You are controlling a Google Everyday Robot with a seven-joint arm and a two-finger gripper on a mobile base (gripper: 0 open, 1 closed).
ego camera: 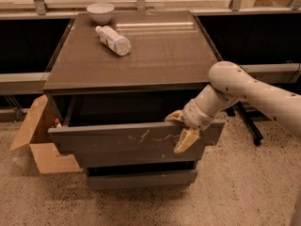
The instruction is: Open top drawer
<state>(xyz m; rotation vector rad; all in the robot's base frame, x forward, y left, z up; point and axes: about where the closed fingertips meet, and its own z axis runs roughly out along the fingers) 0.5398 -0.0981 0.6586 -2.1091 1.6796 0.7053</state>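
The top drawer (117, 138) is a wide dark grey-brown front panel with pale scratches. It stands pulled out from the cabinet (155, 55), with a dark gap behind it. My gripper (180, 128) is at the drawer's right end, astride the front's top edge. One tan finger (186, 141) hangs down in front of the face, and the other (174, 117) lies at the top edge. The fingers are spread apart, so the gripper is open.
A plastic bottle (113, 40) lies on the cabinet top beside a white bowl (100, 12). Two narrower drawer fronts (141, 179) sit below, the lowest partly open. An open cardboard box (37, 140) stands on the floor at left. A black wheeled leg (247, 124) is at right.
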